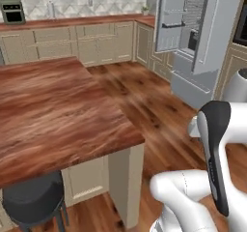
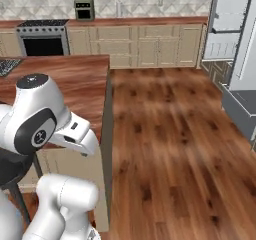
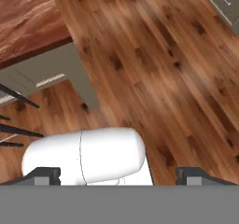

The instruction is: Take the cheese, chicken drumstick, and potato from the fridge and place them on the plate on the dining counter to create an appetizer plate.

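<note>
Ahead, the fridge [image 1: 198, 28] stands with its doors swung open across the wood floor [image 2: 170, 149] — ready for reaching in, though the foods inside are too small to make out. The end effector [image 3: 116, 174] hangs empty, fingers spread wide, beside the dining table [image 1: 53, 110].

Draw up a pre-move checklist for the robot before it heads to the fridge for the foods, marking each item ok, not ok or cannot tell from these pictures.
1. Fridge door open: ok, it stands open across the wood floor.
2. Gripper open and empty: ok, fingertips wide apart, nothing between them.
3. Path to the fridge free: ok, bare floor ahead.
4. Arm clear of the dining counter: ok, folded beside its corner.
5. Foods located on shelves: cannot tell, interior too small.
6. Stool out of the way: ok, tucked under the counter.
</note>
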{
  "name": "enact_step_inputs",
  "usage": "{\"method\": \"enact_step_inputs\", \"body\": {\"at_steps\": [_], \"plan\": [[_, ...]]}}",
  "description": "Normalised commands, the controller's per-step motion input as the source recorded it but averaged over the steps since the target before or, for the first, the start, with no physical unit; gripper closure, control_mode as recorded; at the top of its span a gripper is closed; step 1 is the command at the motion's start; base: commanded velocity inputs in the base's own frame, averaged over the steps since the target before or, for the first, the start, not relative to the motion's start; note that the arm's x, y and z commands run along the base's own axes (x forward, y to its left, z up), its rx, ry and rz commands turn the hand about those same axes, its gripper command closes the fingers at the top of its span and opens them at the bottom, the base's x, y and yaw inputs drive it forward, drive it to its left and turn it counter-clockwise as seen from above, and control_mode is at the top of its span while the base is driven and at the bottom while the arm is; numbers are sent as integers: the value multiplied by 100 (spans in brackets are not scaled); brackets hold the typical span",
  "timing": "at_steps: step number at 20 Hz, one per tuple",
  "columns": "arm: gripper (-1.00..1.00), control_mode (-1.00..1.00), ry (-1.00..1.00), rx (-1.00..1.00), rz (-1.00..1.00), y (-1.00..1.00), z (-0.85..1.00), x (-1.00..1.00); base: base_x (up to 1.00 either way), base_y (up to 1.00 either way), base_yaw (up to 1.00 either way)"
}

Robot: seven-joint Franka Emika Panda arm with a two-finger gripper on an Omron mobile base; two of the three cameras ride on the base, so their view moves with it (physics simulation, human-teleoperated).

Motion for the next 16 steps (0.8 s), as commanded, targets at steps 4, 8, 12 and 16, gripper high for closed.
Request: {"method": "enact_step_inputs", "body": {"at_steps": [4, 8, 12, 16], "plan": [[-100, 100, 0, 0, 0, 0, 0, 0, 100, -100, 15], [-100, 100, 0, 0, 0, 0, 0, 0, 100, -98, 16], [-100, 100, 0, 0, 0, 0, 0, 0, 100, -88, 16], [-100, 100, 0, 0, 0, 0, 0, 0, 100, -71, 14]]}}
